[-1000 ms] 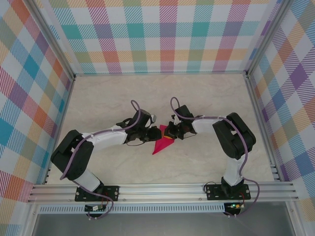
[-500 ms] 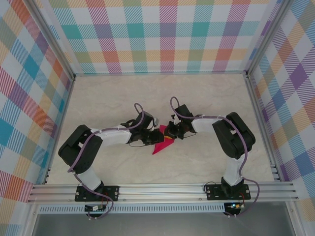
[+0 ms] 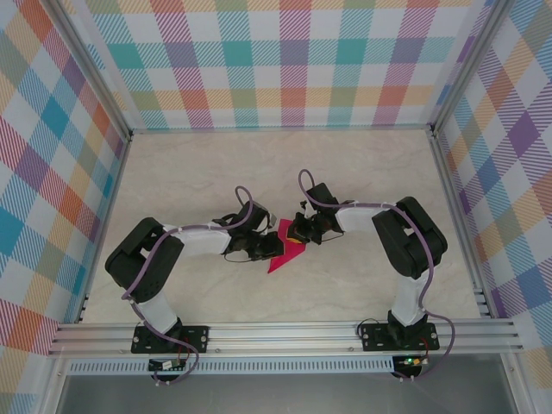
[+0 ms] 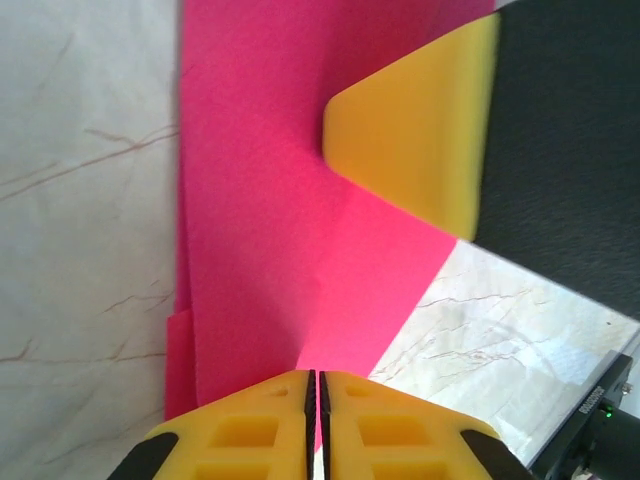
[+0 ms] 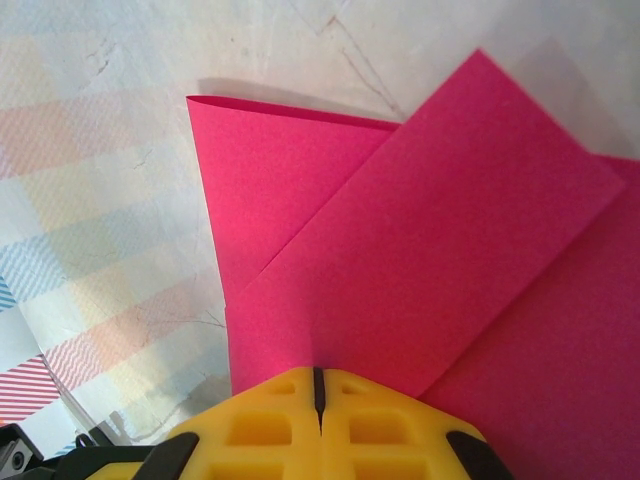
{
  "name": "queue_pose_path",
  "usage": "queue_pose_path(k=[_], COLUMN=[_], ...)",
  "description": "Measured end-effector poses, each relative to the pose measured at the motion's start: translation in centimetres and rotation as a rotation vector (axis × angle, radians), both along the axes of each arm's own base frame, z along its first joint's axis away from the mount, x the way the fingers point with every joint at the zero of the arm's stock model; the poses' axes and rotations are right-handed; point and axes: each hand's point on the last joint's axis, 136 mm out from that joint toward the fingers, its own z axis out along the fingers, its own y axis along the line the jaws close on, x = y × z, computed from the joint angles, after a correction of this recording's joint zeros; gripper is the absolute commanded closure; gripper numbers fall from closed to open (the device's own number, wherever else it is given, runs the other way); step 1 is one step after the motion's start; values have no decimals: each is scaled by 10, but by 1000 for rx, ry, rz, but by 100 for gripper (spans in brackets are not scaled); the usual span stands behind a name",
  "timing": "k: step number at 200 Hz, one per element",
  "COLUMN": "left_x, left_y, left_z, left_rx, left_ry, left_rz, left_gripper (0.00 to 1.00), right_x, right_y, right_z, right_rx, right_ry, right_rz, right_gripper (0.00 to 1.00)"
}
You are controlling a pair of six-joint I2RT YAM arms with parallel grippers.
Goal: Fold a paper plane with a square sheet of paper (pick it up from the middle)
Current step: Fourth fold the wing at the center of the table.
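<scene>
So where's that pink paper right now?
In the overhead view, the paper sits mid-table, right where the left claw and the right claw meet, with its tip pointing toward the near left.

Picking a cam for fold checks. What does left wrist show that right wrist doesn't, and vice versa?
Left wrist: a yellow fingertip of the right claw, with its black body, lying over the pink paper; a straight paper edge against the marble table.
Right wrist: the folds themselves, with a diagonal flap laid over a lower layer, a folded edge at upper left, and plaid reflections on the table.
Both: the view's own claw closed at the bottom edge (left claw in its view), pink paper running right up to the seam, marble behind.
</scene>
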Motion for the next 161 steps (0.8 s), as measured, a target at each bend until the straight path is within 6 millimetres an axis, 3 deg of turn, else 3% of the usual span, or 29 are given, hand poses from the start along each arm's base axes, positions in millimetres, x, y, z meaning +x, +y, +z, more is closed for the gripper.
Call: queue_pose_path(k=[64,114,161], left_x=[-2,-11,-17], left_y=[3,-3,1], left_z=[-1,23,16], left_rx=[10,-7,32], left_ry=[3,-38,-15], left_rz=[2,-21,-22], left_gripper=[88,85,86], right_x=[0,0,1], right_y=[0,0,1], right_z=[0,0,0], right_rx=[-1,-2,0], right_ry=[6,7,12], right_rz=[-3,-4,-4], right_gripper=[96,96,96])
